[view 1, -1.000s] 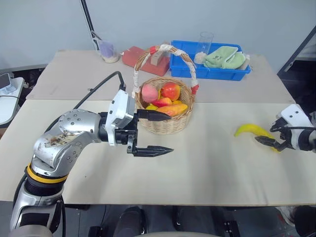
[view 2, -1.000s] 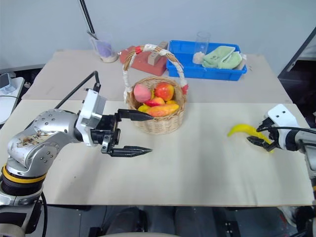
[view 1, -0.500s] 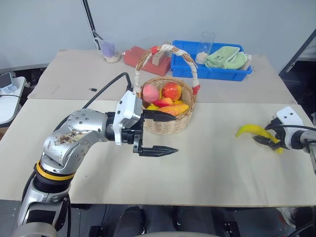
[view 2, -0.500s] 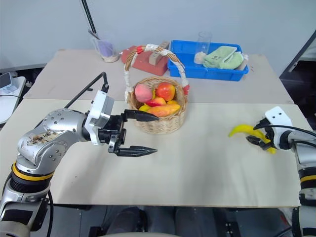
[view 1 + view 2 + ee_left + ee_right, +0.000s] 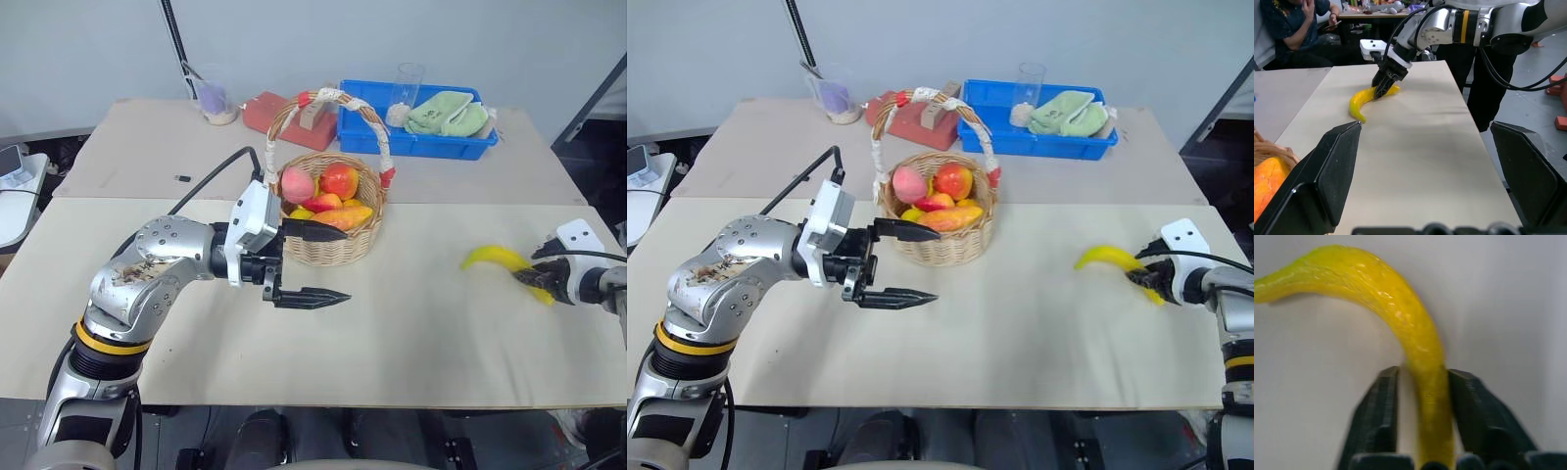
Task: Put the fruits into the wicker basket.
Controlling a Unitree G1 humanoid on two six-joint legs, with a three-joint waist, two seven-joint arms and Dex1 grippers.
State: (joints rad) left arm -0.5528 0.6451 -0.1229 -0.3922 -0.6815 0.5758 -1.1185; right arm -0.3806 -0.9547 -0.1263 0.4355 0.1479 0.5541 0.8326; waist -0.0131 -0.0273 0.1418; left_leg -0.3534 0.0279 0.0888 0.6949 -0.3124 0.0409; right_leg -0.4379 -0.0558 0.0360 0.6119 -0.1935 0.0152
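At the desk's (image 5: 392,323) right edge, the right tool (image 5: 537,277) reaches in low from the side, its two black fingers (image 5: 1376,421) closing around the near end of the banana (image 5: 495,258), which lies on the desk surface with its other end curving away toward the middle. Left of centre, the left arm is bent across the front of the robot, its silver forearm level and its tool (image 5: 318,262) pointing to the right, hanging above the desk just in front of the wicker basket (image 5: 338,245). Its fingers stand wide apart and hold nothing, the upper one near the basket's rim. Inside the basket sit the peach (image 5: 297,183), the mango (image 5: 342,216) and a red apple (image 5: 339,180). Behind it stands a blue tray (image 5: 431,145) with a green cloth (image 5: 446,113).
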